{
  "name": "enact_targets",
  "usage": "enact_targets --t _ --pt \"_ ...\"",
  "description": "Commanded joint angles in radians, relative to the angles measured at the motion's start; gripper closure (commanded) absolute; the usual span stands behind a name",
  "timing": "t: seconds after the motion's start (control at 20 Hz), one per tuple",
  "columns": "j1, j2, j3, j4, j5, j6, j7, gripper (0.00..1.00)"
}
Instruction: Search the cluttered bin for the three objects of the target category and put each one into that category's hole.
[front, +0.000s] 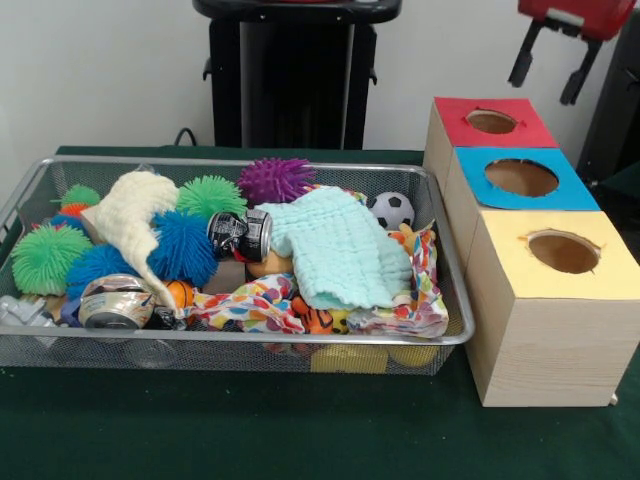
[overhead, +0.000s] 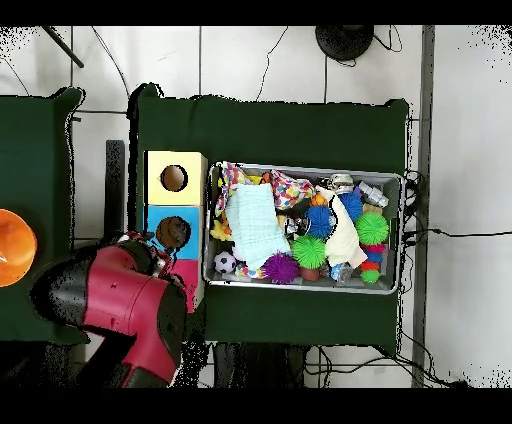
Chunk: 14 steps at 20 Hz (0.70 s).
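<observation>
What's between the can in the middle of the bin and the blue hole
The can lies uncovered among puff balls. Toward the blue hole sit the pale green cloth, the soccer ball and the bin wall.

Bulky red arm (overhead: 135, 310) with black joints; red end effector (front: 565, 40), two black fingers (front: 522, 58)

The table (front: 200, 430) wears a dark green cloth. Directly on it sit two things: the bin (front: 250, 345) at the centre and, touching its 3 o'clock side in the front view, a pale wooden box (front: 545, 350) with red, blue and yellow tops running from 12 towards 6.
</observation>
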<state>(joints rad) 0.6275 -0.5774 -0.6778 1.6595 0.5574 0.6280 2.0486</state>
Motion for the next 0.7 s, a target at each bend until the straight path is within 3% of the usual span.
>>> enact_targets --t 0.05,0.2,0.4,0.7 --pt "-0.074 -0.094 -0.014 -0.022 -0.063 0.096 0.144 0.0" --pt "-0.147 -0.136 0.052 0.06 -0.08 -0.038 0.043 0.0" --pt "-0.297 -0.193 0.169 0.155 -0.125 -0.201 -0.098 0.0" --pt "-0.51 -0.255 0.337 0.22 -0.246 -0.305 -0.205 0.0"
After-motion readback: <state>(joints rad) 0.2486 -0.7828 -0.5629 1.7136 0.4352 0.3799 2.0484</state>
